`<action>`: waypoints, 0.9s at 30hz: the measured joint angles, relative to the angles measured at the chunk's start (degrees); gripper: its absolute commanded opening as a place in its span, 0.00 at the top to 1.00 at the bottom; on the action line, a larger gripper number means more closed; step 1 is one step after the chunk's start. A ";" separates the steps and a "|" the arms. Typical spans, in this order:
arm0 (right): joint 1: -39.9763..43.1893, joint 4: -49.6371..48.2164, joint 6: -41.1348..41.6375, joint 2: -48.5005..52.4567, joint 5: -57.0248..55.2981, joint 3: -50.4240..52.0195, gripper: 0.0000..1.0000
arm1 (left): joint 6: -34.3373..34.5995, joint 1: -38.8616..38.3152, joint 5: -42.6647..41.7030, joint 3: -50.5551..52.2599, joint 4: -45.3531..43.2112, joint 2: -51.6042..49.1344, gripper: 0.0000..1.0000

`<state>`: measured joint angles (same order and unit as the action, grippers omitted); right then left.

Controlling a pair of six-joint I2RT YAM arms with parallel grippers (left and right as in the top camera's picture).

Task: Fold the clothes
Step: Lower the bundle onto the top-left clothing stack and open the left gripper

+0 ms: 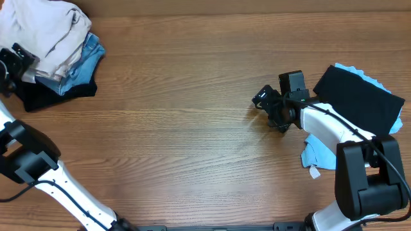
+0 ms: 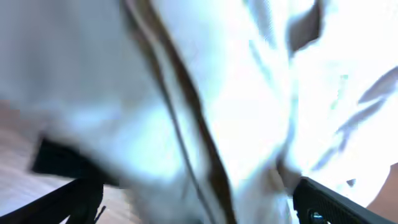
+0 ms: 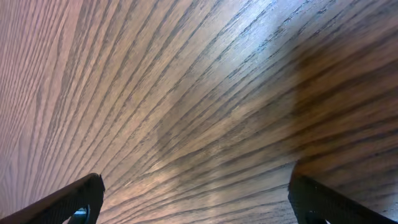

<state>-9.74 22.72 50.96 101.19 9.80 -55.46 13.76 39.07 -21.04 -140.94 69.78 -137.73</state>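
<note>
The cream trousers lie crumpled on top of a pile at the table's far left corner. My left gripper is at the pile's left edge. In the left wrist view its fingers are wide apart, and blurred cream trouser fabric fills the frame right in front of them. I cannot tell whether they touch it. My right gripper is open and empty, low over bare wood right of the table's centre. The right wrist view shows only wood grain between its fingers.
Under the trousers lie a blue denim garment and a black one. At the right edge a black garment lies over a light blue one. The wooden table spans the view.
</note>
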 measured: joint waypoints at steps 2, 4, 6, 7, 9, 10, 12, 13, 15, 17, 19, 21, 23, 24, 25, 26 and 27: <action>0.00 -0.02 -0.02 0.00 0.02 0.02 0.00 | 0.44 -0.02 3.17 0.00 0.50 3.43 0.01; 0.00 0.00 0.00 0.00 0.02 0.02 0.00 | 2.16 -0.02 5.95 -0.02 1.11 8.09 0.29; 0.00 0.00 -0.02 0.00 0.02 0.00 0.00 | 4.81 -0.02 7.28 -0.02 1.40 12.26 0.96; 0.00 0.00 -0.02 0.02 0.02 0.02 0.00 | 5.90 -0.02 7.50 -0.02 1.18 13.57 0.96; 0.00 0.00 -0.02 0.00 0.02 0.00 0.00 | 8.63 -0.09 8.09 -0.11 -1.75 16.20 0.96; 0.00 0.02 -0.02 0.00 0.00 0.00 0.00 | 9.18 -0.39 8.28 -0.13 -4.63 16.70 0.96; 0.00 -0.02 -0.02 0.00 0.00 0.00 0.00 | 9.64 -2.40 8.76 -0.33 -8.17 16.57 0.96; 0.00 0.02 -0.02 0.00 0.00 0.00 0.00 | 8.85 -3.91 9.33 -0.33 -10.23 16.06 0.96; 0.00 0.22 -0.11 0.00 -0.11 -0.04 0.00 | 5.81 -7.72 13.16 -0.35 -17.33 13.53 0.96; 0.00 0.33 -0.42 -0.02 -0.11 -0.04 0.00 | 2.82 -10.97 18.58 -0.37 -24.33 9.53 0.96; 0.00 0.31 -0.63 -0.04 -0.04 -0.04 0.00 | 0.63 -13.40 23.17 -0.42 -28.57 4.70 0.96; 0.00 0.15 -0.68 -0.04 0.04 -0.04 0.00 | -0.48 -13.99 26.27 -0.44 -30.14 -0.61 0.93; 0.00 -0.07 -0.68 -0.04 0.13 -0.02 0.00 | -0.76 -13.81 27.96 -0.44 -29.27 -6.69 0.90; 0.00 -0.17 -0.68 -0.04 0.15 -0.02 0.00 | -0.90 -13.79 28.55 -0.44 -29.05 -9.05 0.90; 0.00 -0.20 -0.70 -0.04 0.17 -0.02 0.00 | -0.94 -13.68 29.24 -0.46 -29.09 -10.54 0.90; 0.00 -0.17 -0.68 -0.04 0.20 -0.02 0.00 | -1.11 -13.53 29.68 -0.72 -28.89 -11.15 0.91; 0.00 -0.20 -0.68 -0.04 0.22 -0.02 0.00 | -1.29 -13.46 29.73 -1.16 -28.39 -11.15 0.90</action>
<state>-9.74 22.52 50.28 101.14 10.02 -55.48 12.47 25.61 8.69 -142.10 41.39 -148.88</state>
